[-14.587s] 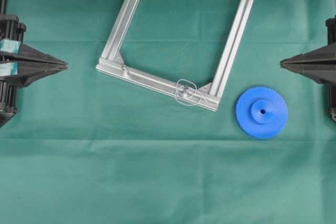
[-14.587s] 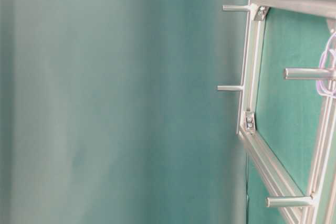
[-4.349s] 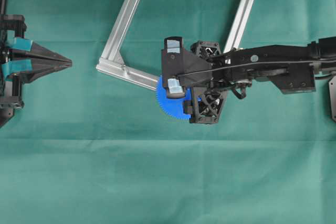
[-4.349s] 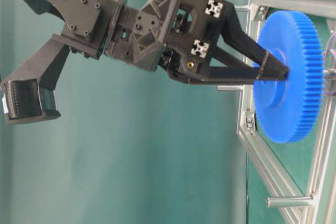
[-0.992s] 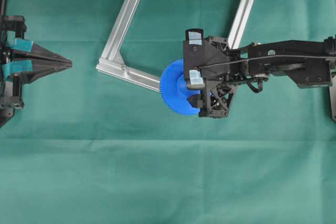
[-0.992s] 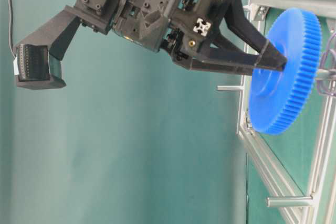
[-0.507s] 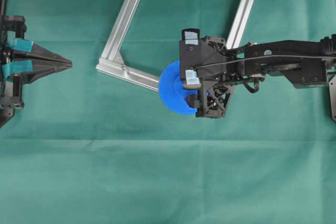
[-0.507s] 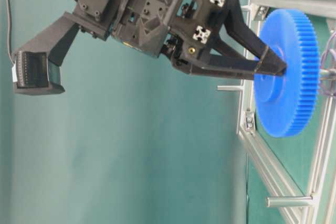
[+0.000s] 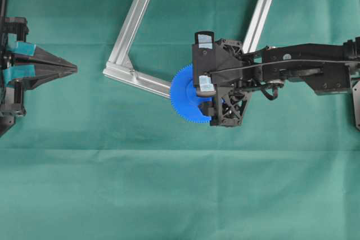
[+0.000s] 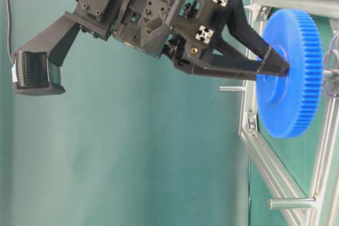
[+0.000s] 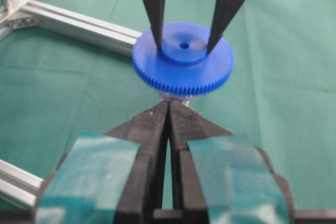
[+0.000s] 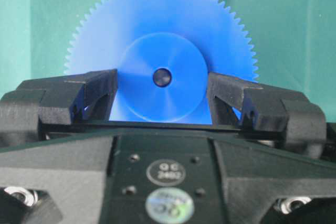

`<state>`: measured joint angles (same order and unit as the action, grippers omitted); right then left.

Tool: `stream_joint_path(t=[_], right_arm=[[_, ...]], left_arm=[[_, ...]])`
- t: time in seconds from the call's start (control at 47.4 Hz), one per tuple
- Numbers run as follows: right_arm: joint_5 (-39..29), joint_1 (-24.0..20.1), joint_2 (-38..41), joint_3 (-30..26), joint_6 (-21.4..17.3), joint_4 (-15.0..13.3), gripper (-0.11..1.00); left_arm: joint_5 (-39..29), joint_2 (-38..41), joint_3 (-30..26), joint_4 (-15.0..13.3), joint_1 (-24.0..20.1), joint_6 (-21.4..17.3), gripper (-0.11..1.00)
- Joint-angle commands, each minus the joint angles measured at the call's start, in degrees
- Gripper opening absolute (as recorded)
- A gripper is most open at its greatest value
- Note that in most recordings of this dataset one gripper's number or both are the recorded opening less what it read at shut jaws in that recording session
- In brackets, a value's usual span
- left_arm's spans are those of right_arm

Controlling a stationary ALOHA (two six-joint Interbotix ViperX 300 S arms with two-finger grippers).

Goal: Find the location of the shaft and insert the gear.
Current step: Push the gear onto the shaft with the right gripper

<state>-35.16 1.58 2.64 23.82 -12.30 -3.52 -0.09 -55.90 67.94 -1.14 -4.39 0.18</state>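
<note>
The gear [image 11: 182,59] sits level over the near rail of the aluminium frame [image 9: 130,23], pinched by its raised hub between the fingers of the right gripper [image 11: 184,39]. The shaft [image 10: 329,72] pokes out just beneath it, so insertion looks under way but not seated. Next, I judge, the bore must stay lined up while the gear is pressed down. The left gripper [image 11: 169,116] rests closed and empty, well apart.
</note>
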Motion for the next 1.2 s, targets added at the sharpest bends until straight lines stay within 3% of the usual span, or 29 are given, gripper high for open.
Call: stream_joint_path(t=[0.0, 1.182], right_arm=[[0.2, -0.4, -0.6, 0.2, 0.0, 0.1, 0.69], [3.7, -0.1, -1.8, 2.9, -0.1, 0.1, 0.69]], left_arm=[[0.4, 0.5, -0.5, -0.1, -0.2, 0.1, 0.01], [0.3, 0.5, -0.3, -0.1, -0.2, 0.2, 0.01]])
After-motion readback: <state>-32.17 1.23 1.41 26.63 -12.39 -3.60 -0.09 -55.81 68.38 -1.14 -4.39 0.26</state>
